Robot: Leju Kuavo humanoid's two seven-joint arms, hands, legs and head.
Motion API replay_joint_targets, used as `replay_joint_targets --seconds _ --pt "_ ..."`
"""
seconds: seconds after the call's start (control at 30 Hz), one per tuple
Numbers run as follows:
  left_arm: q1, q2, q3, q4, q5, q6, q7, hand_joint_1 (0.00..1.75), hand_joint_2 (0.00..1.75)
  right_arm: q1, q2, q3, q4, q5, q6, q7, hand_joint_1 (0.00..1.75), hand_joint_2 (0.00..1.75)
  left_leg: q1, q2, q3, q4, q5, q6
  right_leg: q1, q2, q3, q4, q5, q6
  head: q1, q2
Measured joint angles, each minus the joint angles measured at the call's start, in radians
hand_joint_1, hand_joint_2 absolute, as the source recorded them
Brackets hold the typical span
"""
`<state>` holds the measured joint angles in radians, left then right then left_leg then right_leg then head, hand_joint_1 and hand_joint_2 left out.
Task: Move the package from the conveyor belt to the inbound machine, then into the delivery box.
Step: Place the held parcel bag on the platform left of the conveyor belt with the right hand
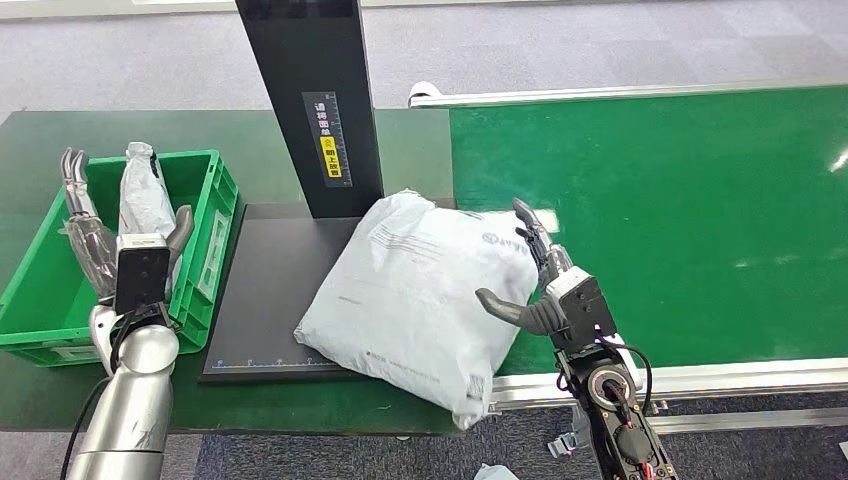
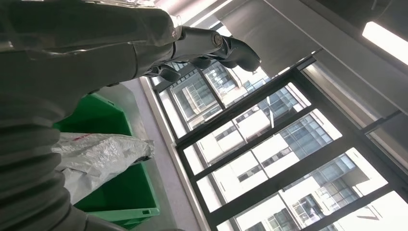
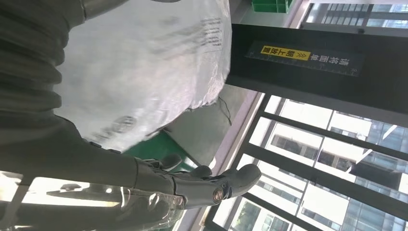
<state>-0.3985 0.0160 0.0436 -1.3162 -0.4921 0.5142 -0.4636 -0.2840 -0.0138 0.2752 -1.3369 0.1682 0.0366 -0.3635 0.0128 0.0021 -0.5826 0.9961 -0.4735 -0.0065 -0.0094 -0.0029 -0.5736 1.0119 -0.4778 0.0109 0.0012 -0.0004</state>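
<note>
Grey-white plastic is the material of the package [image 1: 412, 290], a soft, puffy mailer bag with faint dark print and many wrinkles. In the head view it lies mostly on the black plate of the inbound machine [image 1: 262, 310], below the black column, and one side hangs over the edge of the green conveyor belt [image 1: 680, 220]. The right hand [image 1: 535, 275] is at this side, with the thumb against the bag and the fingers spread along its edge; it is open and grips nothing. I judge that the step is to settle the bag fully on the plate, so the hand should push low and flat, not lift the loose film. The left hand [image 1: 100, 235] is open above the green delivery box [image 1: 215, 215], where another bag already stands.

From the left wrist, the left hand [image 2: 211, 48] has its fingers loosely apart and holds nothing.

From the right wrist, the package [image 3: 144, 62] is near the hand [image 3: 202, 185], whose fingers are loosely bent and hold nothing.
</note>
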Motion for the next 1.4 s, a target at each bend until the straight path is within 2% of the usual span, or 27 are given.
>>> replay_joint_targets --seconds 0.2,0.33,0.4,0.53,0.6,0.67,0.9,1.03,1.4 --pt "-0.003 -0.001 -0.004 0.000 0.006 -0.008 0.000 0.00 1.75 -0.002 0.000 -0.007 0.012 0.001 0.000 -0.002 0.00 1.75 0.000 0.000 0.000 0.000 0.000 0.000 0.000 0.000 0.000 0.000 0.000 0.000 0.000 0.000" --pt "-0.003 -0.001 -0.023 0.000 0.029 -0.073 0.003 0.00 1.75 0.000 -0.001 -0.020 0.018 0.008 -0.004 -0.003 0.00 1.75 0.000 0.000 0.000 0.000 0.000 0.000 0.000 0.000 0.000 0.000 0.000 0.000 0.000 0.000" --pt "-0.002 -0.001 -0.042 -0.002 0.067 -0.190 0.013 0.00 1.75 0.004 -0.002 -0.029 0.018 0.017 -0.004 -0.003 0.00 1.75 0.000 0.000 0.000 0.000 0.000 0.000 0.000 0.000 0.000 0.000 0.000 0.000 0.000 0.000" --pt "0.000 0.002 -0.124 -0.005 0.119 -0.545 0.027 0.00 1.75 0.014 -0.003 -0.045 0.024 0.037 0.006 -0.004 0.00 1.75 0.000 0.000 0.000 0.000 0.000 0.000 0.000 0.000 0.000 0.000 0.000 0.000 0.000 0.000" --pt "0.002 0.000 -0.184 -0.006 0.103 -0.627 0.032 0.00 1.75 0.019 -0.003 -0.054 0.028 0.041 0.013 -0.006 0.00 1.75 -0.001 0.000 0.000 0.000 0.000 0.000 -0.001 0.000 0.000 0.000 0.000 0.000 0.000 0.000" --pt "0.003 -0.004 -0.241 -0.006 0.089 -0.660 0.040 0.00 1.75 0.024 -0.003 -0.060 0.029 0.042 0.018 -0.009 0.00 1.75 -0.001 0.000 0.000 0.000 0.000 0.000 -0.001 0.000 0.000 0.000 0.000 0.000 0.000 0.000" --pt "0.008 -0.007 -0.379 0.014 0.083 -0.711 0.046 0.00 1.75 0.037 -0.008 -0.072 0.027 0.044 0.020 -0.016 0.00 1.75 0.000 0.000 0.000 0.000 0.000 0.000 -0.001 0.000 -0.001 0.000 0.000 0.000 0.000 0.000" --pt "-0.002 -0.010 -0.445 0.067 0.071 -0.708 0.050 0.00 1.75 0.048 -0.011 -0.080 0.014 0.038 0.020 -0.021 0.00 1.75 0.000 0.000 0.000 0.000 0.000 0.000 -0.001 0.000 -0.001 0.000 0.000 0.000 0.000 0.000" --pt "-0.051 -0.058 -0.606 0.332 -0.076 -0.508 0.078 0.00 1.75 0.067 -0.004 -0.086 -0.010 0.023 0.037 -0.038 0.00 1.75 -0.001 0.000 0.000 0.000 0.000 0.000 -0.001 0.000 0.000 0.000 0.000 0.000 0.000 0.000"
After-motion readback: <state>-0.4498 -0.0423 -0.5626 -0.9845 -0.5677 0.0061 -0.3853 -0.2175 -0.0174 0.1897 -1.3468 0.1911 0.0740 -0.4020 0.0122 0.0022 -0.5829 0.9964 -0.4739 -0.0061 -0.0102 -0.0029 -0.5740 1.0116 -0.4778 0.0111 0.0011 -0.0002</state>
